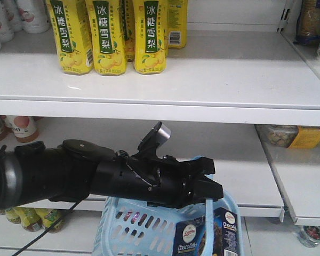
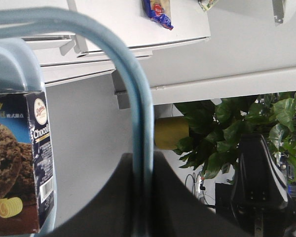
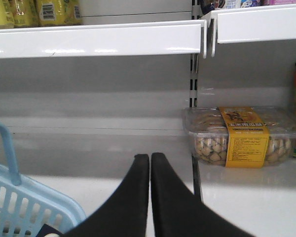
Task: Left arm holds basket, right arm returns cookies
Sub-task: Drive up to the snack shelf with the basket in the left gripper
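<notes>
The cookie box [image 1: 189, 242] stands upright inside the light blue basket [image 1: 129, 226]. It is dark navy, with a round white logo, white lettering and a chocolate cookie picture. The left pincer [image 1: 207, 184] grips the basket's handle [image 1: 208, 213]. The right pincer [image 3: 149, 156] is pressed together, empty.

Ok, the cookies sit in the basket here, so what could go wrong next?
1. The basket hangs from one thin handle in the left gripper; any push while reaching in could swing or tilt it.
2. The right gripper is shut and empty; it must open first, and the cookie box stands close to the handle and rim, so it may snag there.
</notes>
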Robot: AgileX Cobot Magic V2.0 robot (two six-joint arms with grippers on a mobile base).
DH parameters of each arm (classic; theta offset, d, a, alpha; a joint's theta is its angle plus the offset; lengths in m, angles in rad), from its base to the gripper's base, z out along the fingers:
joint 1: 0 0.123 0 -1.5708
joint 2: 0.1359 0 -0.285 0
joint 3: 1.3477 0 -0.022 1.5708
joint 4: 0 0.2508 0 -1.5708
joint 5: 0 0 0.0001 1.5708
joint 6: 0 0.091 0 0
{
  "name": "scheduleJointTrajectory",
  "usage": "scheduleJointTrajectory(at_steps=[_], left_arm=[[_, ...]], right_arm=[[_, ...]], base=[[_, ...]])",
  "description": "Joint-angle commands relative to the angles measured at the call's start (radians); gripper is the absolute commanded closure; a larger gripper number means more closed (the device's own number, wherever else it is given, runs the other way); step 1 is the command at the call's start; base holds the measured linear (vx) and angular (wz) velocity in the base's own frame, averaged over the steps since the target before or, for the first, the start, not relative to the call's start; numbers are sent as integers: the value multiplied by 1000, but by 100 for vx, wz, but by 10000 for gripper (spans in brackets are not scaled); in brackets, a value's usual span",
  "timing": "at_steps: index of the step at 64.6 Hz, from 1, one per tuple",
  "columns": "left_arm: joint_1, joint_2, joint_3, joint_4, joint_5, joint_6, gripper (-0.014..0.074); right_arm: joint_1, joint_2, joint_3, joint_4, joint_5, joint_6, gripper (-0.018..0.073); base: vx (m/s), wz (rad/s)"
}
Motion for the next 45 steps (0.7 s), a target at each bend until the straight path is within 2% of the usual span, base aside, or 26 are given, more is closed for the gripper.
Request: scheduleJointTrajectory(at_steps=[1,45], left_arm=[[-6,-58,-30,-81,22,24,603],[-6,-58,-30,-81,22,24,603]], right_arm=[[1,-12,3,-9,-75,-1,567],[1,-12,3,-9,-75,-1,567]], base=[[7,0],[3,0]])
